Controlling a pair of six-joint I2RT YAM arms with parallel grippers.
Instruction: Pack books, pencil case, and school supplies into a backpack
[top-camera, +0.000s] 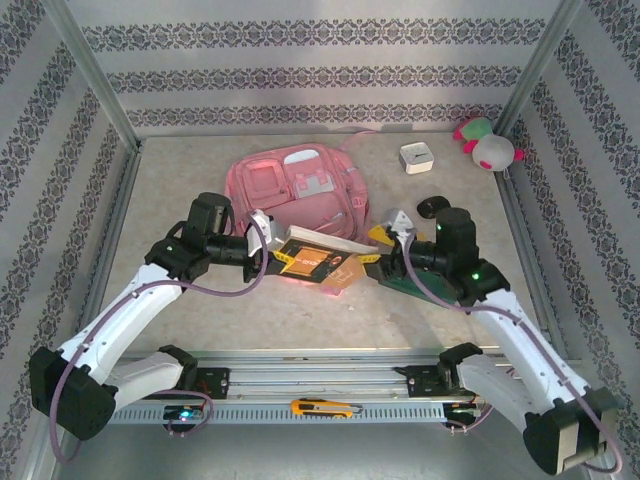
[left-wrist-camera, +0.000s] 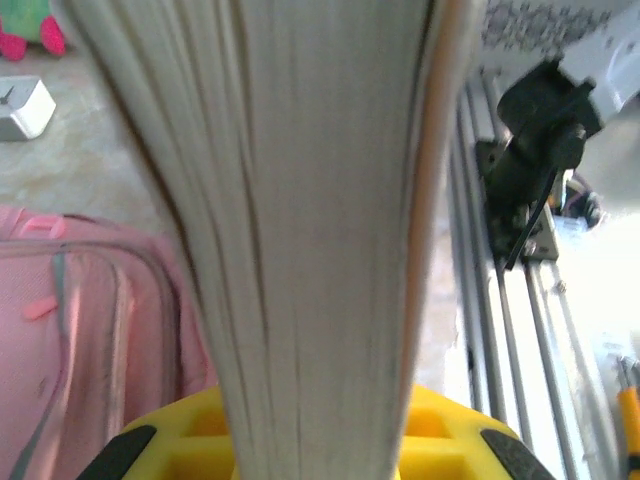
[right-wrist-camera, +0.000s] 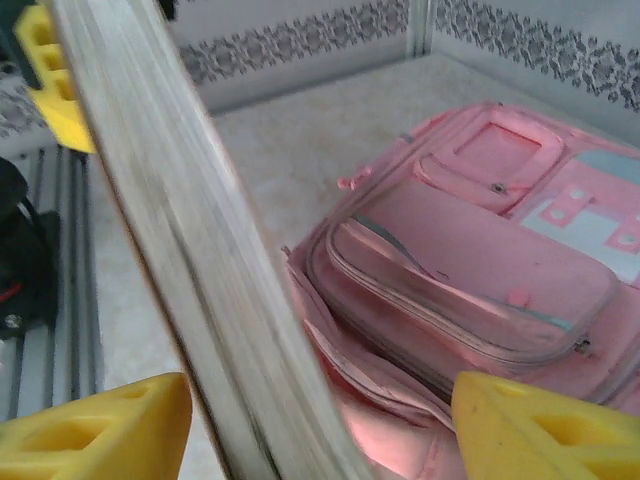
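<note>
The pink backpack (top-camera: 300, 190) lies flat in the middle of the table, its open mouth toward the arms. A book with a yellow, orange and black cover (top-camera: 315, 262) hangs just in front of that mouth. My left gripper (top-camera: 268, 250) is shut on the book's left end, and the book's page edge (left-wrist-camera: 320, 230) runs up between the yellow fingers (left-wrist-camera: 180, 435). My right gripper (top-camera: 392, 243) is open at the book's right end. Its yellow fingers (right-wrist-camera: 100, 435) stand wide apart with the page block (right-wrist-camera: 190, 250) between them, close to the left one. The backpack (right-wrist-camera: 480, 260) lies beyond. The pencil case is out of view.
A dark green flat book (top-camera: 412, 284) lies under my right forearm. A small white box (top-camera: 415, 158) and a pink-and-green plush toy (top-camera: 487, 145) sit at the back right. An orange utility knife (top-camera: 325, 408) rests on the rail between the arm bases. Patterned walls close in the table.
</note>
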